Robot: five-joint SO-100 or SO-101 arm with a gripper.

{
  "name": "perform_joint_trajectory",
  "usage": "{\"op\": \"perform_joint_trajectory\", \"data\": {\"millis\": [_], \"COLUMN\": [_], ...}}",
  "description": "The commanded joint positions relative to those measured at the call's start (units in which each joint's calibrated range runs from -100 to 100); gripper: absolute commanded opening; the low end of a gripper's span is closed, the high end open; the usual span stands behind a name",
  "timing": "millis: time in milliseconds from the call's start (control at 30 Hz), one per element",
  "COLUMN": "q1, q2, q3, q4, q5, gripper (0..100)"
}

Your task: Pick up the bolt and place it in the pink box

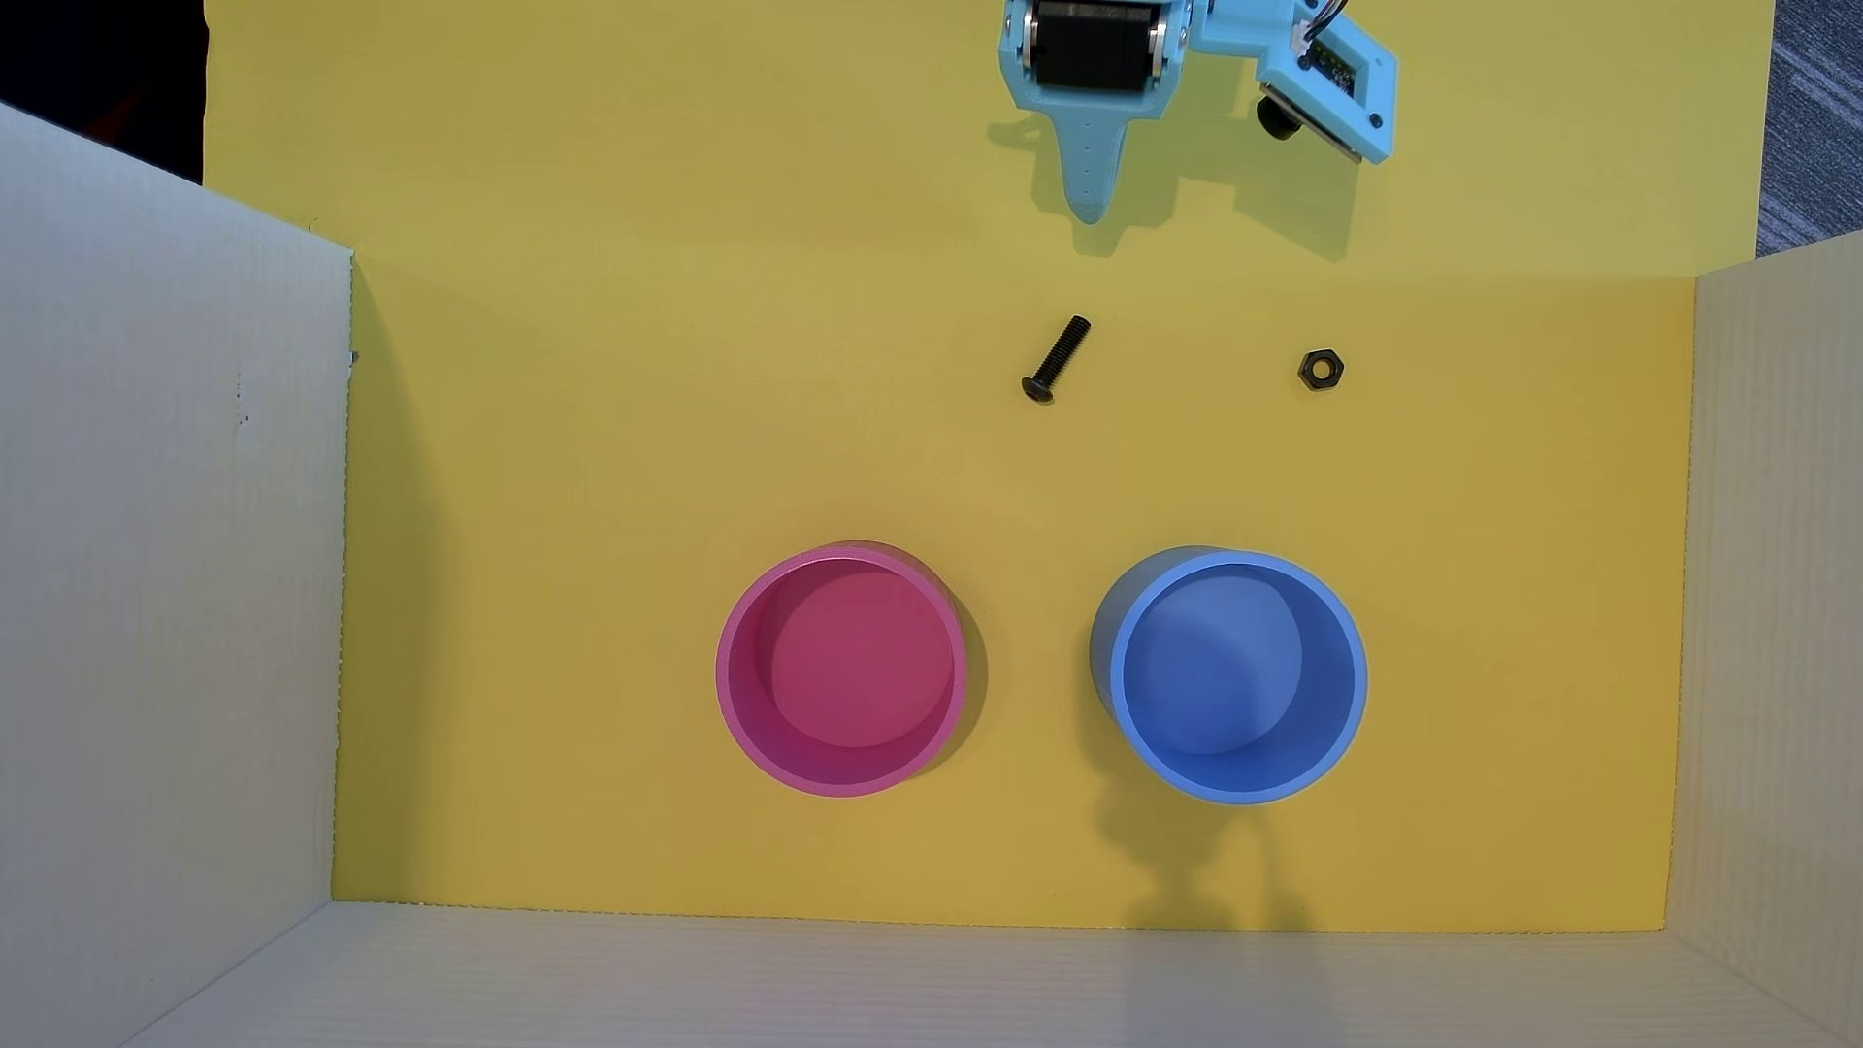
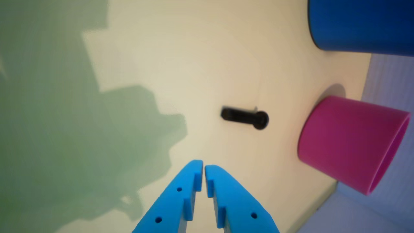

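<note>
Bolt (image 1: 1056,360) black, threaded, pink box (image 1: 842,670) round

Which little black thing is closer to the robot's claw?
The bolt, the long one with a round head. It lies closer to the gripper than the six-sided nut.

A yellow sheet (image 1: 625,484) lies walled by white corrugated board (image 1: 171,564) — grey carpet (image 1: 1810,121) at one corner, light casting soft shadows.
</note>
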Motion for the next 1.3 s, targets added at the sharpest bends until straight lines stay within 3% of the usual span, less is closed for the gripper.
{"op": "perform_joint_trajectory", "data": {"millis": [0, 1067, 1267], "q1": [0.4, 0.5, 0.6], "q2": [-0.2, -0.2, -0.2], "q3": [-0.4, -0.6, -8.2], "q4": [0.0, 0.1, 0.3], "q5": [-0.3, -0.2, 0.2], "gripper": [1, 1, 1]}}
